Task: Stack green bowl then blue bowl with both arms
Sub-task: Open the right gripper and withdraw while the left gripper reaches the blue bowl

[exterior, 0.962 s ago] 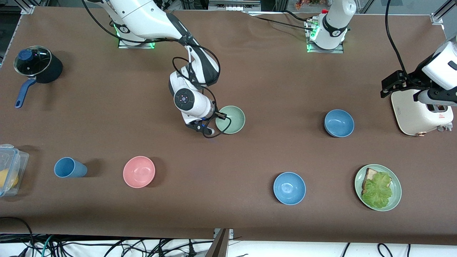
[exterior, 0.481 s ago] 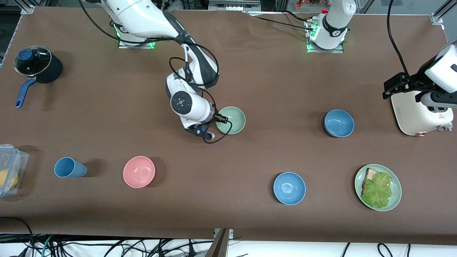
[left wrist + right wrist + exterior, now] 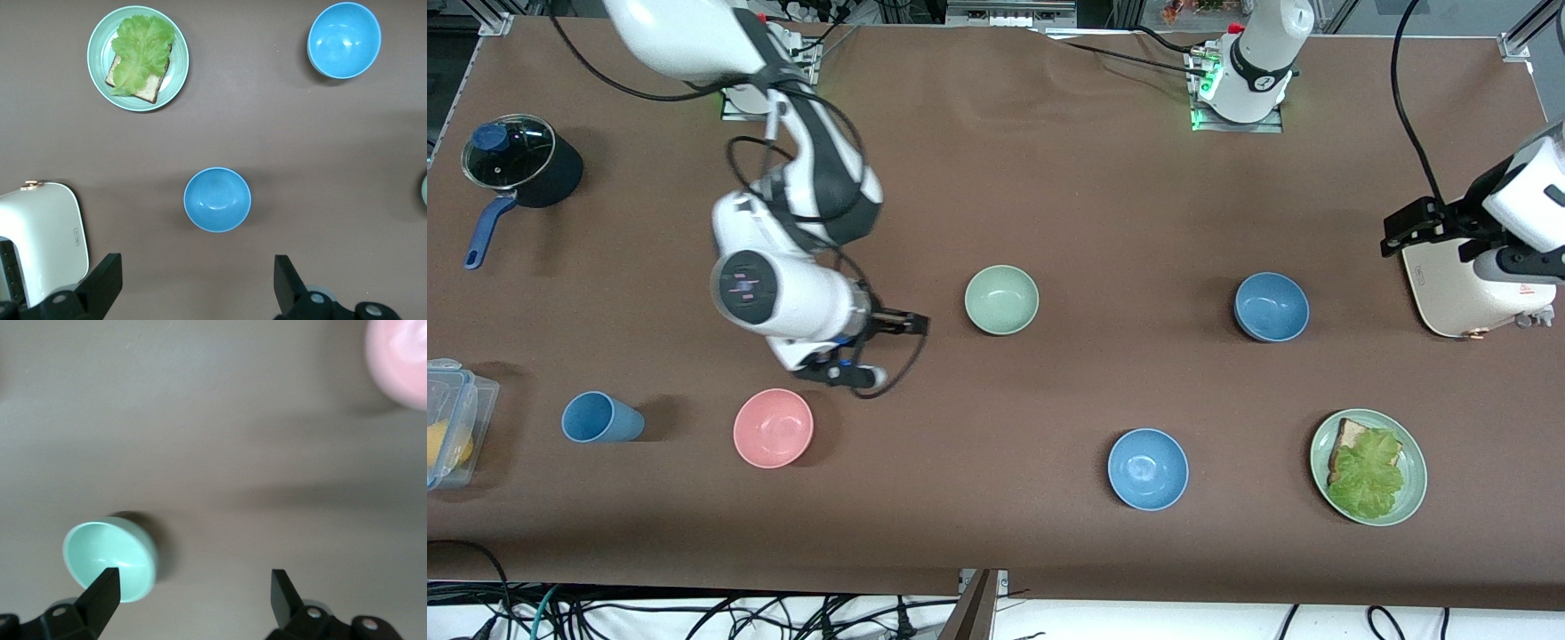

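The right tool (image 3: 193, 590) hung over the bare brown surface (image 3: 220, 440), fingers spread wide and empty. The green bowl (image 3: 110, 557) sat beside one fingertip (image 3: 103, 590); a pink bowl (image 3: 400, 360) showed at the edge.

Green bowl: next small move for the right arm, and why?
Probably move the right gripper farther away from the green bowl. Its fingers are open and empty, clear of the bowl, which sits alone, nothing stacked.

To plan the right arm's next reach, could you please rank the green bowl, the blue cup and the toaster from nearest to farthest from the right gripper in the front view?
From the right gripper, open:
1. green bowl, beside it, toward the left arm's end.
2. blue cup, nearer the front camera, toward the right arm's end.
3. toaster, at the left arm's end, under the left gripper.
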Available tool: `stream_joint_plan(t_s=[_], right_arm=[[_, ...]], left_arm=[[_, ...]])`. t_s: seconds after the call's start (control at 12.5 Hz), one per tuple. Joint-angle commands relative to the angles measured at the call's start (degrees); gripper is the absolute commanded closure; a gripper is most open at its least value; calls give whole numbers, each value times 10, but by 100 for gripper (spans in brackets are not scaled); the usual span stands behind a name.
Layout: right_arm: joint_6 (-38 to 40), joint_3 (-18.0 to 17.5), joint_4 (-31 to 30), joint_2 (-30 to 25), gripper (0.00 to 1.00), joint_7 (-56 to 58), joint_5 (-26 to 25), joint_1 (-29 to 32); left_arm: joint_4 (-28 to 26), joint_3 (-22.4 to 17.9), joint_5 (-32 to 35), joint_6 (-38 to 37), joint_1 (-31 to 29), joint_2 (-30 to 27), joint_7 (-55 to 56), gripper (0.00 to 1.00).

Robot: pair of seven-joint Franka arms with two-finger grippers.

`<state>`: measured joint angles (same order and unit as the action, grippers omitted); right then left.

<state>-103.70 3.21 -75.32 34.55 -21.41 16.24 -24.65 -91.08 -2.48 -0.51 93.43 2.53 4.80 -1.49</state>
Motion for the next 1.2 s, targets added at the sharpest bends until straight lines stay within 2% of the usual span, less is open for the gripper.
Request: stream_joint_plan(t_s=[0.0, 0.24, 0.32, 0.4, 0.48, 0.72, 0.8, 0.96, 1.12], right_arm=[[59, 55, -6, -34, 0, 105, -13, 20], [117, 157, -6, -41, 0, 230, -21, 20], [135, 192, -6, -41, 0, 237, -17, 20], [145, 212, -5, -55, 0, 237, -17, 21], [146, 216, -5, -71, 0, 239, -20, 24], [144, 211, -10, -111, 0, 236, -28, 44], [145, 209, -10, -119, 0, 238, -65, 50], [141, 160, -12, -148, 0, 238, -145, 83], [136, 85, -17, -176, 0, 235, -228, 132]], left_arm=[[-32, 6, -6, 31, -17, -2, -6, 0], [-117, 6, -7, 68, -43, 4, -9, 0], [-123, 6, -6, 71, -47, 10, -8, 0], [-126, 6, -6, 84, -56, 26, -8, 0], [-147, 6, -6, 116, -62, 41, -8, 0], [-263, 4, -5, 258, -88, 64, -10, 0], [-296, 4, -5, 298, -88, 65, -18, 1], [-329, 4, -6, 338, -88, 75, -18, 1], [-339, 4, -7, 369, -88, 104, -19, 1]])
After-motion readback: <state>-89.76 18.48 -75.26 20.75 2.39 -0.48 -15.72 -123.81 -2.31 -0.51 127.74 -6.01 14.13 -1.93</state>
